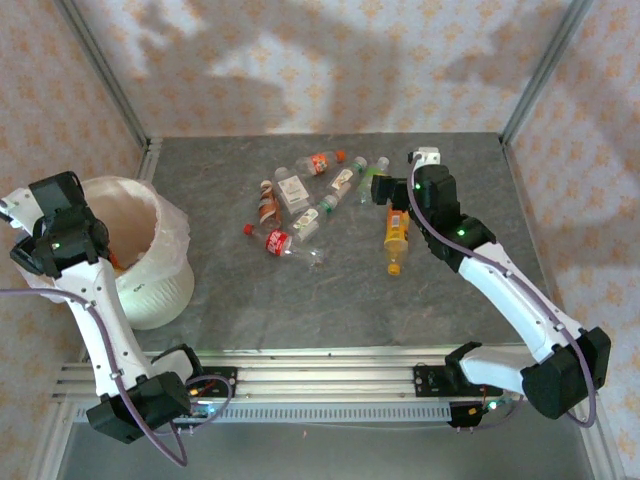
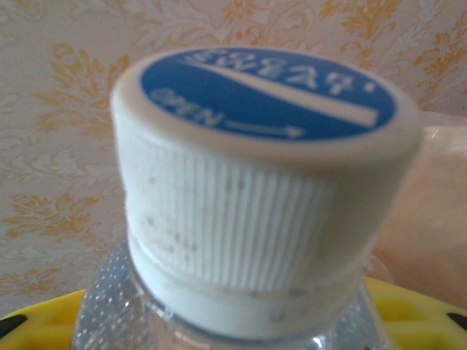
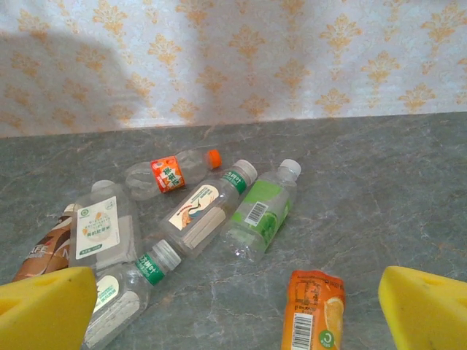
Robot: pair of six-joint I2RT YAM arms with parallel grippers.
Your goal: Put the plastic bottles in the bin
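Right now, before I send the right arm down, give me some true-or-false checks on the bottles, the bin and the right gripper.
1. The right gripper is open, fingers wide apart. True.
2. The bin stands at the right. False: it stands at the left of the table, beside the left arm.
3. The orange-label bottle lies apart from the main cluster of bottles, closest to the right gripper. True.
4. The bottles on the table stand upright. False: they lie on their sides.
5. The bottle cap close to the left wrist camera is red. False: it is white with a blue top.
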